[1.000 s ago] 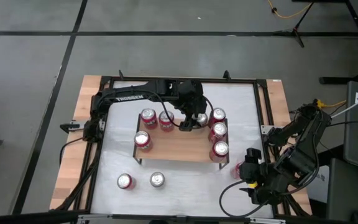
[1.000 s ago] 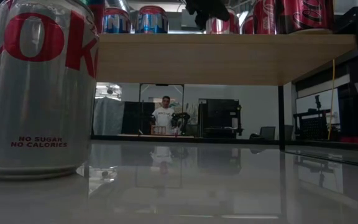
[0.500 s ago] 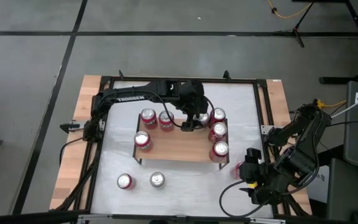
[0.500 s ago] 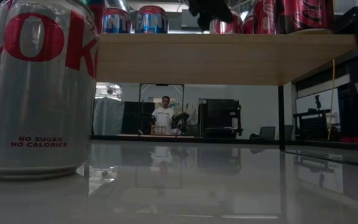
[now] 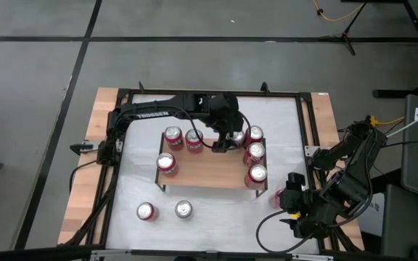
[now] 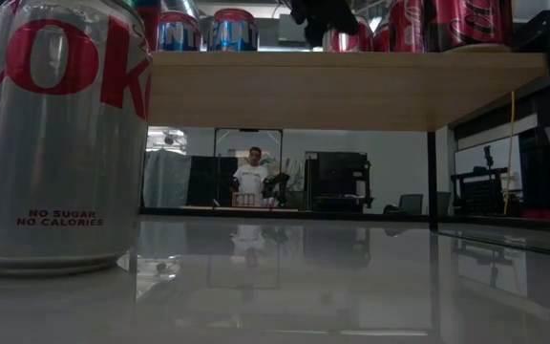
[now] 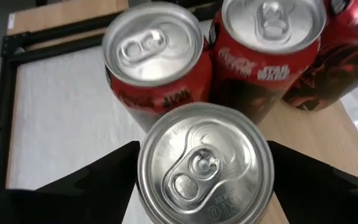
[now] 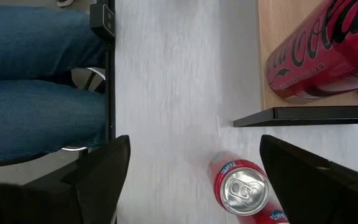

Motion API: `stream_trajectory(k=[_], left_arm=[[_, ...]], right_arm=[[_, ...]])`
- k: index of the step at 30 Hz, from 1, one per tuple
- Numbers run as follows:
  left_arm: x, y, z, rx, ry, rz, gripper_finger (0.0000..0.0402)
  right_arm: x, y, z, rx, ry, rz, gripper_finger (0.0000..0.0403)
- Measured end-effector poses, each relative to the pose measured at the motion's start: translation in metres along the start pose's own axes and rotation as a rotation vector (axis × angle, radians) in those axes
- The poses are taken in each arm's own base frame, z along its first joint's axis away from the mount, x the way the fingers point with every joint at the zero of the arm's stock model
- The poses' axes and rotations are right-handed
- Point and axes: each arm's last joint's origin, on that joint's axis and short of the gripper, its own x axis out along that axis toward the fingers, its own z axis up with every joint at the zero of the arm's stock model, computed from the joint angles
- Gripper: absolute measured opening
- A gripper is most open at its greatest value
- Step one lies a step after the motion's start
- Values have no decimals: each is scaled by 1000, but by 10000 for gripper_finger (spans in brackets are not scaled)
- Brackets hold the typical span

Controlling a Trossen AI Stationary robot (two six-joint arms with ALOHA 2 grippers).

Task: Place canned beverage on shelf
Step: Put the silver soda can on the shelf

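At the far edge of the shelf [image 5: 207, 168], the left claw [image 7: 204, 171] straddles a silver-topped can [image 7: 205, 163]. Its fingers [image 7: 98, 180] stand at the can's sides, no gap showing on either side, but the claw is open and not gripping. The can stands upright on the plank, close against two red cans [image 7: 157, 59] of the row on the shelf's right. Judgement: the can is set down here to extend that row, and the claw is spread to let go without tipping it. The left arm [image 5: 158, 110] reaches in from the far left, wrist tilted down over the can. More cans [image 5: 169, 162] sit at the shelf's left. The right claw [image 8: 191, 180] waits at the near right, open and empty, above a red can [image 8: 244, 190] on the table [image 5: 216, 206].
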Motion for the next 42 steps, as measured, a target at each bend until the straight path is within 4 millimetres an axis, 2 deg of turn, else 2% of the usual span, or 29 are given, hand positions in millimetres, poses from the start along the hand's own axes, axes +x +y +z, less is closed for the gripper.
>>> stream_trajectory(k=[13,21,26,29,33,42], left_arm=[[-14,0,13,5,-62,15,325],[-44,-12,32,25,-117,10,325],[-62,-29,40,-103,-141,-6,325],[-69,-44,39,-193,-97,-5,325],[-72,-74,32,-270,34,3,325],[-73,-166,14,-313,286,19,325]], right_arm=[[0,0,0,0,0,0,347],[0,0,0,0,0,0,347],[0,0,0,0,0,0,347],[0,0,0,0,0,-1,347],[0,0,0,-1,2,-4,347],[0,0,0,-1,1,-4,347]])
